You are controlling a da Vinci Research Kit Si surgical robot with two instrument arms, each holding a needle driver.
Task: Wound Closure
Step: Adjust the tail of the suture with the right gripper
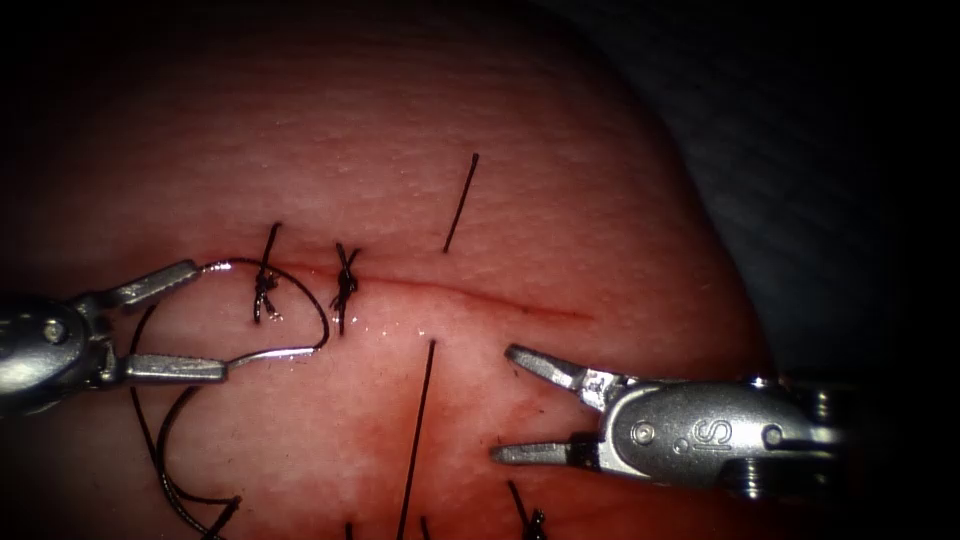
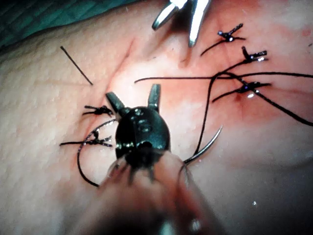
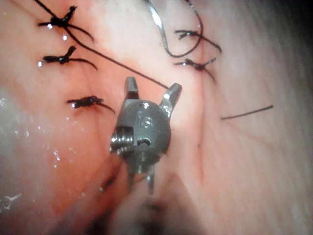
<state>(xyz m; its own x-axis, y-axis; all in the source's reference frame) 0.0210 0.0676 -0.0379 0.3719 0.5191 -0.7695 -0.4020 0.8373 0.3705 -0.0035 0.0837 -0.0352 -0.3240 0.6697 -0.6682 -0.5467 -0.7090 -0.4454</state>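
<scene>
My left tool (image 1: 207, 318) lies at the cut's left end with its jaws wide open and nothing clamped between them. The curved needle (image 1: 270, 353) rests on the tissue (image 1: 560, 200), showing by the lower jaw tip, its thread arcing around the left stitch to the upper one; I cannot tell if its point is in the tissue. In the left wrist view the needle (image 2: 208, 144) passes beneath the open tool (image 2: 133, 92). Dark thread (image 1: 160, 450) loops below the left tool. My right tool (image 1: 500, 400) hovers open and holds nothing, just below the cut (image 1: 480, 298).
Two knotted stitches (image 1: 265, 285) (image 1: 345, 285) cross the cut's left part. A loose piece of thread (image 1: 460, 205) lies above the cut, and a straight strand (image 1: 418, 430) runs down below it. More knots (image 1: 535, 520) sit at the lower edge.
</scene>
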